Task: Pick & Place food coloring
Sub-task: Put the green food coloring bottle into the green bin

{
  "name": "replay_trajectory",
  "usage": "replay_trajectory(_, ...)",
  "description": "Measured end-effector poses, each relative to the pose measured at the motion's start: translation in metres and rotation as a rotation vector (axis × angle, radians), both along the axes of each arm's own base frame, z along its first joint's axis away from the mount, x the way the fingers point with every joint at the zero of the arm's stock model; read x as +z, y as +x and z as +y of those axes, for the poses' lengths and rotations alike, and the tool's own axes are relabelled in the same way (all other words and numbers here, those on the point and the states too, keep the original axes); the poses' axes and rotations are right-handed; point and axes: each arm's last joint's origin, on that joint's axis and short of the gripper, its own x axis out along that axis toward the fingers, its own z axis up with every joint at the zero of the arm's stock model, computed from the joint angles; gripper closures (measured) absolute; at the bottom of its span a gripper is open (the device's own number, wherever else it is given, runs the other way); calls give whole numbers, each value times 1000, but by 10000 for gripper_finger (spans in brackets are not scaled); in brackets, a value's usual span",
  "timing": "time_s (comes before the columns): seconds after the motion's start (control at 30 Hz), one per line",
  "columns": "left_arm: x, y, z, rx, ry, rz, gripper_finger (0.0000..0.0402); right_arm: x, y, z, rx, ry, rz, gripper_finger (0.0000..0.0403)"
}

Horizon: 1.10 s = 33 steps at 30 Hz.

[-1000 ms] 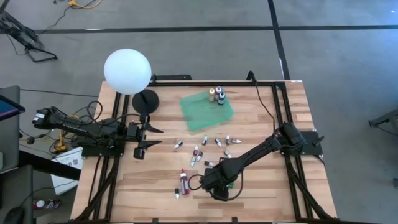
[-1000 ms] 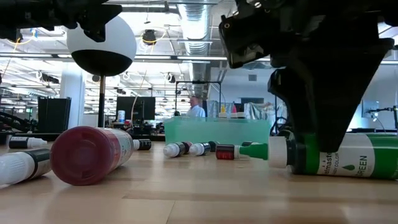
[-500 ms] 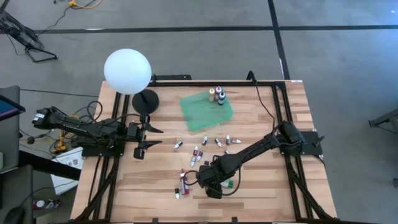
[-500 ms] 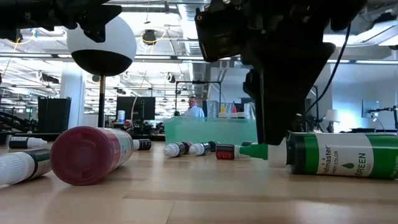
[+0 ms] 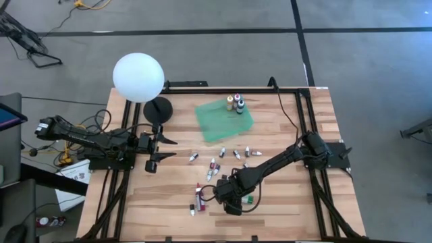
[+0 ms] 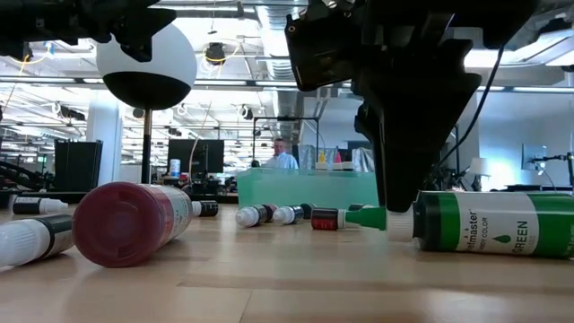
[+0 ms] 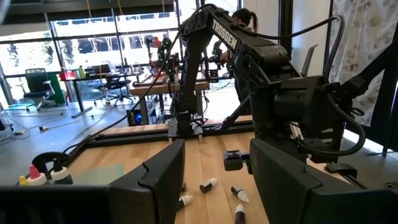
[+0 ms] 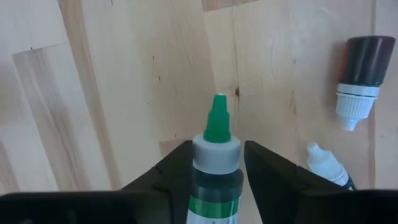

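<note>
- I have the right gripper (image 5: 237, 200) low over the front of the tabletop (image 5: 283, 216), fingers (image 8: 273, 171) spread on either side of the green food coloring bottle (image 8: 215, 163), not clenched on it.
- That green bottle (image 6: 475, 222) lies on its side on the wood.
- Just beside it lie a dark red-labelled dropper (image 8: 359, 71) and a white-tipped one (image 8: 326, 163).
- A red bottle (image 6: 126, 222) lies toward the left arm's side; more small droppers (image 5: 236, 154) are scattered between here and the green tray (image 5: 214, 119).
- Three bottles (image 5: 235, 102) stand at the tray's far edge.
- The left gripper (image 5: 162, 148) waits, released, at its side of the tabletop.
</note>
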Motion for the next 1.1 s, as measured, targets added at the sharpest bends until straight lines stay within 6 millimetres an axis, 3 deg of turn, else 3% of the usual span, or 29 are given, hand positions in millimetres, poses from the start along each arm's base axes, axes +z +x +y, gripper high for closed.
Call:
replay_trajectory(0.47, 0, 0, 0, 0, 0, 3, 225, -1, -12, 9, 25, 3, 77, 287)
replay_trajectory(1.1, 0, 0, 0, 0, -4, 4, 225, -1, -15, 10, 31, 14, 111, 244)
